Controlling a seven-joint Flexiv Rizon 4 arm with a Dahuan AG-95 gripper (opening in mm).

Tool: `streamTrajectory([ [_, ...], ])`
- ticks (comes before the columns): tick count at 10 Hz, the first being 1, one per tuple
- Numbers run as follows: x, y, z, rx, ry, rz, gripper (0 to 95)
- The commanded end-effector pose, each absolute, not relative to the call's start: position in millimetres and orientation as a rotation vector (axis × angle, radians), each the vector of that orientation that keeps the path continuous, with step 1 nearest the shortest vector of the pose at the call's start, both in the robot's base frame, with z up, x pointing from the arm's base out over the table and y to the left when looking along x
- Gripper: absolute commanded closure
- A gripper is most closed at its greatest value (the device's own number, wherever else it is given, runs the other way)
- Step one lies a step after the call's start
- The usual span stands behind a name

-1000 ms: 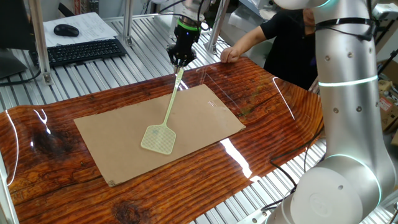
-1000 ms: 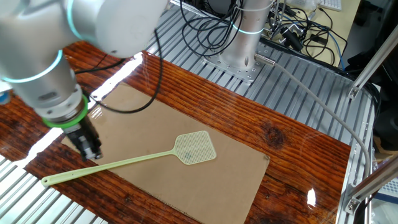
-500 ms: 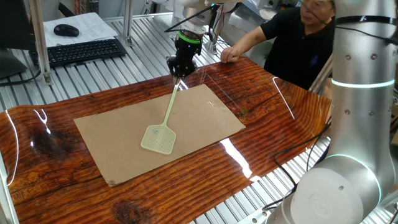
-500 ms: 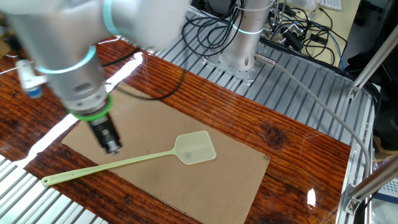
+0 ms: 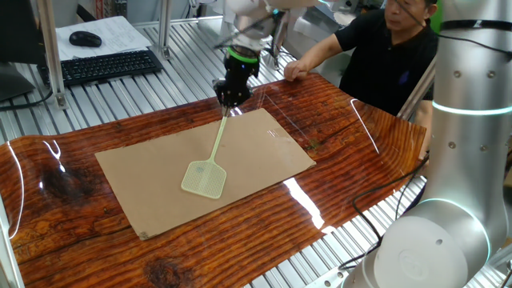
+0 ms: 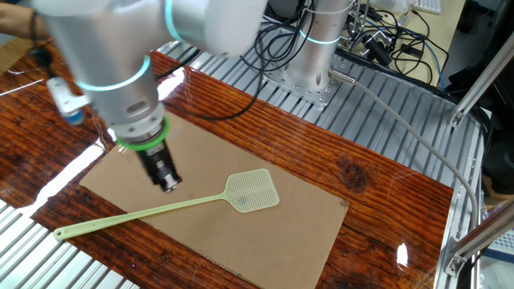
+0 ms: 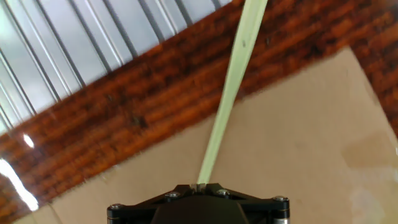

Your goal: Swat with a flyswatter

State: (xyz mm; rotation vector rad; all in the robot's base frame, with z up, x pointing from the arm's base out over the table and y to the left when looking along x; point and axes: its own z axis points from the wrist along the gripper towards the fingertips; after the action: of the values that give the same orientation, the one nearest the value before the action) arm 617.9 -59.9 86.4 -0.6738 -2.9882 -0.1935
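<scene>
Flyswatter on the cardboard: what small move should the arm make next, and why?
Probably open its fingers. The flyswatter lies flat on the cardboard sheet, held by nothing. The gripper hangs just above the handle, pointing down with its jaws shut, and the hand view shows the handle running right beneath it. Shut jaws cannot straddle the handle, so they should open before it descends.

A glossy red-brown wooden table point(image 5: 352, 136) is seen on a ribbed metal bench point(image 6: 377, 112). A flat cardboard sheet point(image 5: 264, 148) is laid directly on it, and the flyswatter point(image 5: 210, 164) is laid across that sheet.
</scene>
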Motion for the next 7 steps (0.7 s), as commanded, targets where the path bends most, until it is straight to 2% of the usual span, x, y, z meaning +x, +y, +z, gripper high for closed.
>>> streamTrajectory([
  [1, 616.1, -59.6, 82.1, -0.672, -2.970, -0.193, 95.0],
  [7, 611.2, -58.9, 78.5, -0.648, -2.962, -0.189, 95.0],
])
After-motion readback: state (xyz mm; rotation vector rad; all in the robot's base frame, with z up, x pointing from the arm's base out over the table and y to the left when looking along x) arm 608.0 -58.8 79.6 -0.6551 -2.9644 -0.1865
